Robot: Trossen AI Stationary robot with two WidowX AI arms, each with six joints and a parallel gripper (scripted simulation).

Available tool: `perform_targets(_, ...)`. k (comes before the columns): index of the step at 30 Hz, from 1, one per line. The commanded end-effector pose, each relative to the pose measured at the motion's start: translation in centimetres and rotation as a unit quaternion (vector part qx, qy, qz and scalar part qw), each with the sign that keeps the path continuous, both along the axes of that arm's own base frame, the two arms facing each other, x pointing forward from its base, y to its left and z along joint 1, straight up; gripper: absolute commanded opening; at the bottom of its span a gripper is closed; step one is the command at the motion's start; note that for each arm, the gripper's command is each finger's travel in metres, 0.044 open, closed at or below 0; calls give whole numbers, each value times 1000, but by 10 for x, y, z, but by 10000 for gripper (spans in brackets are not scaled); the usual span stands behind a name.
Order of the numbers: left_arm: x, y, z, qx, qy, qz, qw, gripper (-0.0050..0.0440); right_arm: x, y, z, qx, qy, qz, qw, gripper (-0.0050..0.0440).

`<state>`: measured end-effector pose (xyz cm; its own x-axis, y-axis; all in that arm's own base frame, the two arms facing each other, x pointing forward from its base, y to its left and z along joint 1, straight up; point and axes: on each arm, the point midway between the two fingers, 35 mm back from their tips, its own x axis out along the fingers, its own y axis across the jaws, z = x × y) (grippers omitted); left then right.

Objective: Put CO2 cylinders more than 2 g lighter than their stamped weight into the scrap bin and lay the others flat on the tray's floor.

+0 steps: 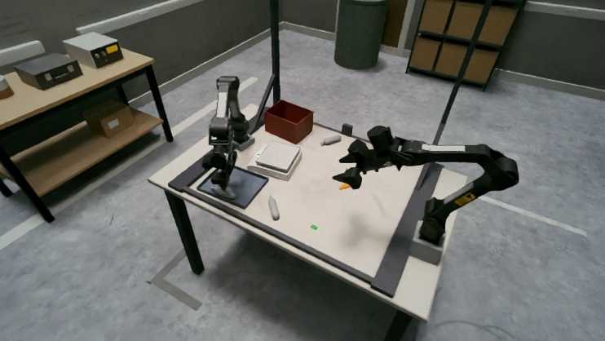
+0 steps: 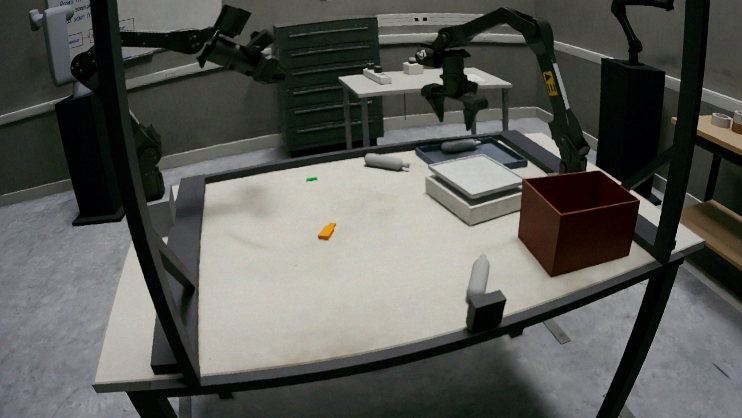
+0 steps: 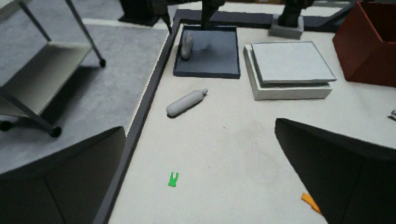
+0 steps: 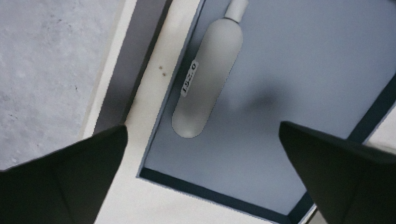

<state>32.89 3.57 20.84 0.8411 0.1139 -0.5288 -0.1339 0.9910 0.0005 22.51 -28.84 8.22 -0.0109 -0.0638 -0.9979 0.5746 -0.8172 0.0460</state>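
Hovering above the blue tray (image 1: 249, 183) (image 2: 501, 147) (image 3: 220, 60) (image 4: 300, 100) with right claw (image 1: 220, 183) (image 2: 455, 124) (image 3: 186, 31) (image 4: 204, 130) spread open, over a labelled grey cylinder (image 1: 223, 192) (image 2: 459, 145) (image 3: 187, 46) (image 4: 207, 80) lying flat inside. Also open, left claw (image 1: 336, 168) (image 2: 282, 77) (image 3: 200, 122) above the worktop (image 1: 338, 207) (image 2: 311, 290) (image 3: 240, 150) (image 4: 125, 190). On that surface, a second cylinder (image 1: 274, 208) (image 2: 385, 162) (image 3: 186, 103) near the tray, a third (image 1: 331, 139) (image 2: 478, 276) (image 3: 393, 116) near the red bin (image 1: 292, 129) (image 2: 540, 228) (image 3: 360, 55).

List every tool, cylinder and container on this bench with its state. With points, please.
Right tool (image 1: 221, 184) (image 2: 455, 124) (image 3: 186, 29) (image 4: 204, 126): open, above the tray.
Left tool (image 1: 337, 168) (image 2: 280, 76) (image 3: 200, 122): open, raised.
Tray cylinder (image 1: 226, 193) (image 2: 459, 145) (image 3: 187, 46) (image 4: 212, 75): lying flat.
Cylinder beside the tray (image 1: 273, 208) (image 2: 385, 162) (image 3: 186, 103): lying on the tabletop.
Third cylinder (image 1: 332, 139) (image 2: 478, 275) (image 3: 393, 114): lying on the tabletop.
Tray (image 1: 249, 183) (image 2: 506, 150) (image 3: 217, 57) (image 4: 300, 90): holding one cylinder.
Scrap bin (image 1: 281, 124) (image 2: 597, 236) (image 3: 365, 57): open-topped, bottom hidden.
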Motion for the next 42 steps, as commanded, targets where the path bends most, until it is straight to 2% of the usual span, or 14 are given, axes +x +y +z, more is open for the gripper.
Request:
perform_targets(1, -1, -1, 5, 0, -8, 0, 1000, 440, 17, 5, 15, -36, -12, 90, 995, 440)
perform_targets(6, 0, 0, 8, 1, -10, 0, 1000, 440, 45, 17, 15, -64, -8, 246, 967, 440)
perform_targets(12, 0, 0, 8, 1, -10, 0, 1000, 440, 77, 30, 10, -89, -1, 419, 904, 440)
perform_targets(14, 0, 0, 8, 1, -10, 0, 1000, 440, 77, 30, 10, -89, -1, 419, 904, 440)
perform_targets(21, 0, 0, 8, 1, -10, 0, 1000, 440, 114, 40, 11, -124, 1, 590, 798, 440)
perform_targets(29, 0, 0, 8, 1, -10, 0, 1000, 440, 147, 53, 11, -149, 7, 729, 668, 440)
perform_targets(31, 0, 0, 8, 1, -10, 0, 1000, 440, 147, 53, 11, -149, 7, 729, 668, 440)
perform_targets(38, 0, 0, 8, 1, -10, 0, 1000, 440, 168, 60, 11, -164, 10, 805, 570, 440)
perform_targets(42, 0, 0, 8, 1, -10, 0, 1000, 440, 173, 61, 11, -166, 11, 827, 537, 440)
